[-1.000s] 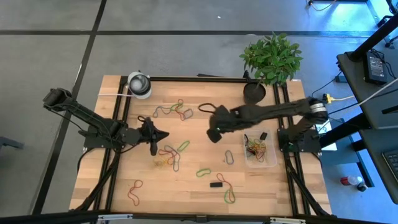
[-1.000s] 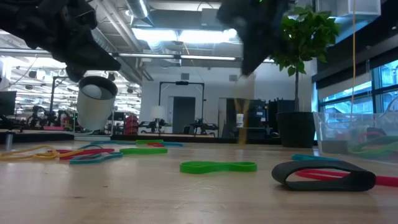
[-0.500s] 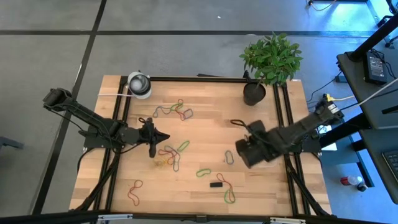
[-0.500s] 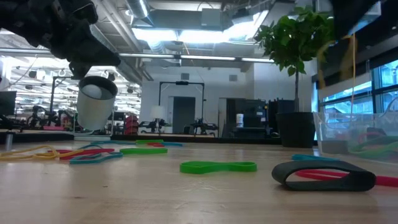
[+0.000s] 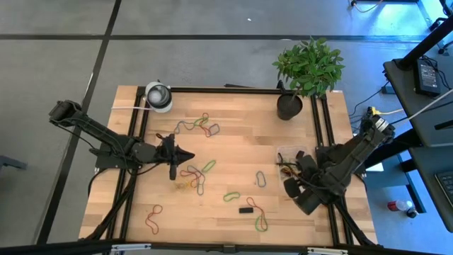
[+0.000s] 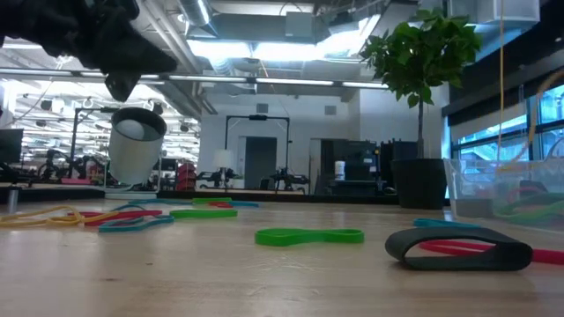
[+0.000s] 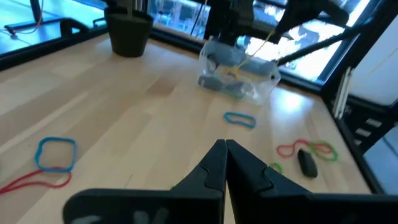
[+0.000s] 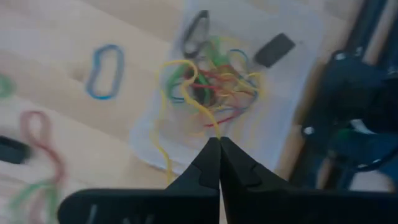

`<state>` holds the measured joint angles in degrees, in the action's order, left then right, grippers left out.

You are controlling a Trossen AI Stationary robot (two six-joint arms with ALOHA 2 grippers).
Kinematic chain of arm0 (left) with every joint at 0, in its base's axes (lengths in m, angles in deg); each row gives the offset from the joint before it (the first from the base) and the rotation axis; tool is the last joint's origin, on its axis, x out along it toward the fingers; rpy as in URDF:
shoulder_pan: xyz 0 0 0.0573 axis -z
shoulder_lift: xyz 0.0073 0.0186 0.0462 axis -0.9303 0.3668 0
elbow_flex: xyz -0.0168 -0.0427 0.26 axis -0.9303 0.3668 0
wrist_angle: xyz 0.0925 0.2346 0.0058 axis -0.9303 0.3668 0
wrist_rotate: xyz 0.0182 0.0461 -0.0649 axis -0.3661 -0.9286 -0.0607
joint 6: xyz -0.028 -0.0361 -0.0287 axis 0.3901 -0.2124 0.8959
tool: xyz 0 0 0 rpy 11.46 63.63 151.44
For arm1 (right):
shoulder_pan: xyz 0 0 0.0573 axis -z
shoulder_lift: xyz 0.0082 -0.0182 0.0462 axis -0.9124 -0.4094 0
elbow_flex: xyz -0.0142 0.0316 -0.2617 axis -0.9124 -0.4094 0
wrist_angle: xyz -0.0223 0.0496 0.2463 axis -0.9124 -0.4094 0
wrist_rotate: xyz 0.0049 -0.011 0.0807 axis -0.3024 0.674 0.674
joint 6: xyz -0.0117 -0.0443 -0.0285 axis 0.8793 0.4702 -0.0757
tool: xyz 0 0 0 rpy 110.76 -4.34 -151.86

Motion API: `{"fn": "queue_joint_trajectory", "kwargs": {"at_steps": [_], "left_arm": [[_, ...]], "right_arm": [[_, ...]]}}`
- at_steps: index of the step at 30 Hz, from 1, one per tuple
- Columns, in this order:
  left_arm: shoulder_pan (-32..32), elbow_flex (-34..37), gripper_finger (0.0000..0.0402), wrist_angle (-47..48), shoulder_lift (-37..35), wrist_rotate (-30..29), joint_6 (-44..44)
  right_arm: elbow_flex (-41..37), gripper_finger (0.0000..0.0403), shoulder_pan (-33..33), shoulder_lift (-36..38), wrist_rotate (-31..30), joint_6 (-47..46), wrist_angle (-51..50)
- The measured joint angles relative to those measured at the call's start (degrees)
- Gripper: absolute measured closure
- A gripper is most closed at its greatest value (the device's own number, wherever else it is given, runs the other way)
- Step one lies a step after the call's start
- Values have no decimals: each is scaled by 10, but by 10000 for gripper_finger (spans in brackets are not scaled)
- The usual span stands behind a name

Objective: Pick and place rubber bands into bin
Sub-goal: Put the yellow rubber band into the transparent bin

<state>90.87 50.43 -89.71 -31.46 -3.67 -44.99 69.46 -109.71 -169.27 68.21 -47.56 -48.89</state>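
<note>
At the counter's (image 5: 233, 134) 3 o'clock edge: we find the bin (image 5: 305, 183), a clear low-walled container partly hidden under the right arm in the high view.
Bin contents: a tangle of rubber bands (image 8: 214, 87) in red, green and yellow, plus a dark piece we cannot identify.
Right gripper (image 8: 219, 146): above the bin, fingers pressed together on a yellow band (image 8: 180, 99) that trails down over the pile.
Left gripper (image 7: 225, 149): fingers pinched together and empty, poised above the counter towards 9 o'clock, close to a cluster of loose bands (image 5: 195, 176).
Remaining bands: scattered from 11 o'clock, near the white roll (image 5: 158, 95), down to 6 o'clock; a blue loop (image 5: 260, 178) lies near the bin.
Handling, as we judge it: each band is very light, limp and stretchy; it will sag and may cling to its neighbours.
Where to grasp: we would pinch a single strand at a loop's free end, clear of overlaps, fingertips low to the wood.
Risk: a band could stick to a fingertip on release.
</note>
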Motion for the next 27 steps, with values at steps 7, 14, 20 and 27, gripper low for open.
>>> {"fn": "queue_joint_trajectory", "kwargs": {"at_steps": [7,14,20,27], "left_arm": [[0,0,399,-41,0,0,5],[1,-35,399,-28,49,20,6],[1,-122,399,38,170,28,1],[1,-177,399,38,271,30,18]], "right_arm": [[-128,403,-9,69,1,4,17],[-287,403,25,185,26,111,242],[-364,403,66,188,61,204,366],[-416,402,104,182,70,245,402]]}}
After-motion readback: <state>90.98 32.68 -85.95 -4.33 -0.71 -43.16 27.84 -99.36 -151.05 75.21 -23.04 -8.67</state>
